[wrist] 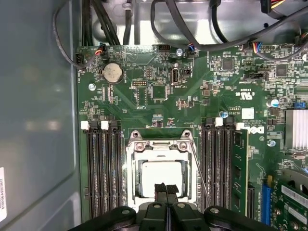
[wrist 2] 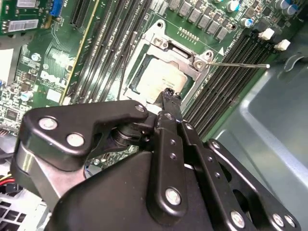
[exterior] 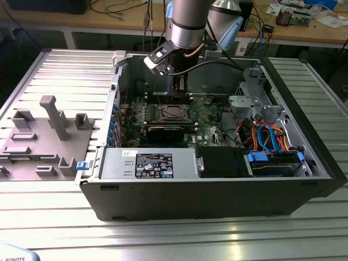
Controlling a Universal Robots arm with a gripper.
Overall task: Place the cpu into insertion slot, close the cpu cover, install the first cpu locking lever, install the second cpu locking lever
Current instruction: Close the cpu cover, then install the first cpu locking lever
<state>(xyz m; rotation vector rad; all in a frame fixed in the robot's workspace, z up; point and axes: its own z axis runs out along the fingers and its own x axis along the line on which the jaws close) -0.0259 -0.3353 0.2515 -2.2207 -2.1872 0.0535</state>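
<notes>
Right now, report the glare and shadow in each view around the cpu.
First wrist view: the cpu glares pale beside the shut end effector. Second wrist view: same glare, end effector looming dark. Exterior view: the table slats shine, the computer case interior lies dimmer.

I work in a robotics lab or workshop: my fingers point(wrist: 161, 189) hang inside an opened computer case point(exterior: 217, 196), its green motherboard point(wrist: 144, 98) bared, set on a ribbed aluminium tabletop point(exterior: 163, 234). Grey jig blocks point(exterior: 49, 136) sit beside it, and a wooden tabletop point(exterior: 98, 23) behind carries cables point(exterior: 117, 8) and loose electronics point(exterior: 293, 16).
</notes>
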